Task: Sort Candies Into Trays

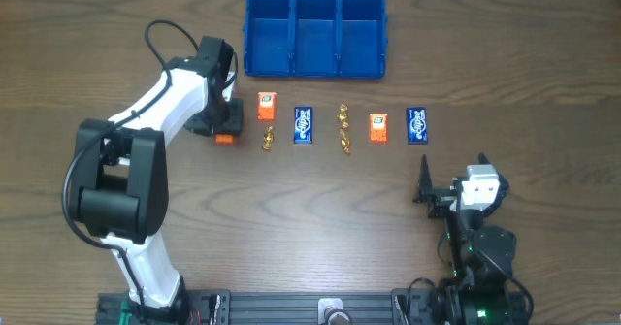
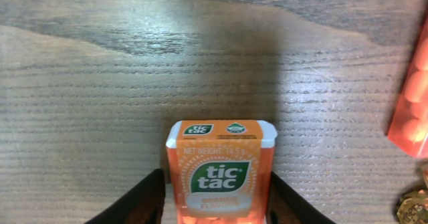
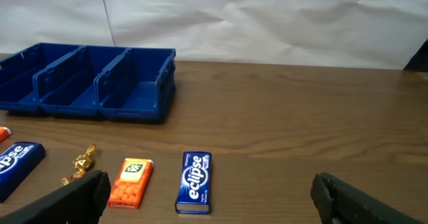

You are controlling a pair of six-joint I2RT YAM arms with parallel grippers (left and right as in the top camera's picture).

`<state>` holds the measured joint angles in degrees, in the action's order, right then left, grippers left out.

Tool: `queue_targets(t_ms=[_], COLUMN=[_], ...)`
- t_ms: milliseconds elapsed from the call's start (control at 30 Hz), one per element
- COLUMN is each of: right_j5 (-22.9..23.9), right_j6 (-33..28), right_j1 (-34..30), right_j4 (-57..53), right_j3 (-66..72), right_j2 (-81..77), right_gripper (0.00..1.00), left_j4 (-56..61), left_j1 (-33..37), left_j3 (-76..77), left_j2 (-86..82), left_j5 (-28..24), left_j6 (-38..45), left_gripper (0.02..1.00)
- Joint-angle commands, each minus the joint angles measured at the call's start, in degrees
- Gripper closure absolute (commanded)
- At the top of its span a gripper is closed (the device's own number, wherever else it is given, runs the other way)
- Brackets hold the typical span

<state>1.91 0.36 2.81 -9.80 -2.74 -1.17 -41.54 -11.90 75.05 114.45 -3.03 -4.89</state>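
Orange mint box (image 2: 221,174) sits pinched between my left fingers (image 2: 144,200); I should lift it straight and level towards the blue tray (image 1: 315,71), right gripper (image 3: 210,187) gaping empty

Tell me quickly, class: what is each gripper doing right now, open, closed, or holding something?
Left gripper: closed on the orange candy box.
Right gripper: jaws open, holding nothing.

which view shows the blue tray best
The top view: it looks straight down on the tray, so all three compartments show whole, each empty. The right wrist view sees the tray from low at one side, where its walls hide much of the floors.
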Motion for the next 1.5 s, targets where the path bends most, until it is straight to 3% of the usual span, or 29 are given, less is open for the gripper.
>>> queue_targets(t_ms=[33, 400, 567, 700, 1067, 1500], right_j5=[0.6, 0.6, 0.6, 0.6, 0.6, 0.6], right_j6=[-0.7, -0.7, -0.7, -0.7, -0.7, -0.7], right_j1=[-0.3, -0.3, -0.3, -0.3, -0.3, -0.3], right_j4=[-1.1, -1.1, -1.1, -1.1, -1.1, -1.1], right_j3=[-0.5, -0.5, -0.5, -0.5, -0.5, -0.5], right_j2=[0.0, 0.0, 0.0, 0.0, 0.0, 0.0], right_gripper=[0.001, 0.003, 0.001, 0.001, 0.003, 0.001], left_j4=[0.1, 0.7, -4.4, -8.8, -7.8, -7.5], left_j1=[-0.2, -0.7, -2.6, -5.6, -7.6, -7.6], left_j3=[0.9, 2.8, 11.1, 23.4, 48.8, 51.6], left_j2=[1.3, 0.3, -2.3, -2.7, 10.2, 19.8], left_j5=[0.0, -1.5, -0.9, 2.6, 5.0, 5.8], left_j6=[-1.2, -4.1, -5.1, -7.4, -7.3, -6.9], left_gripper=[0.614, 0.724, 0.73, 0.728, 0.728, 0.726])
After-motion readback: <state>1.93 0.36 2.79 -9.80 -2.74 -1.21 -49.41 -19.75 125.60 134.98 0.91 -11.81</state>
